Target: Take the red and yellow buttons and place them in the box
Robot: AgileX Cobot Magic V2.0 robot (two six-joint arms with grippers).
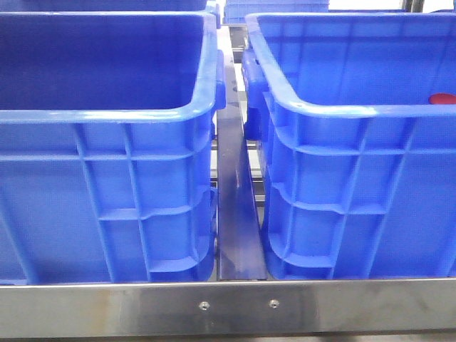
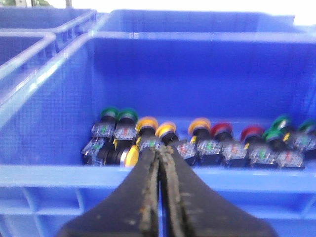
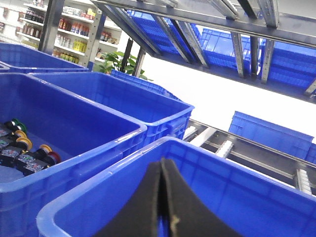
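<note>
Buttons, red [image 2: 222, 130] and yellow [image 2: 166, 130] among green ones, lie in a row along the floor of a blue crate [image 2: 44, 170] near its front wall. The left gripper [image 2: 159, 154] hovers at that rim, jaws together and empty; the right gripper [image 3: 163, 170], also closed, hangs over another crate [image 3: 113, 174]. Nothing appears picked yet. Whether that crate holds any button is hidden.

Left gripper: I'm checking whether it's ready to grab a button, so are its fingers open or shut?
Shut. In the left wrist view the left gripper shows both fingers pressed together, nothing between them.
</note>
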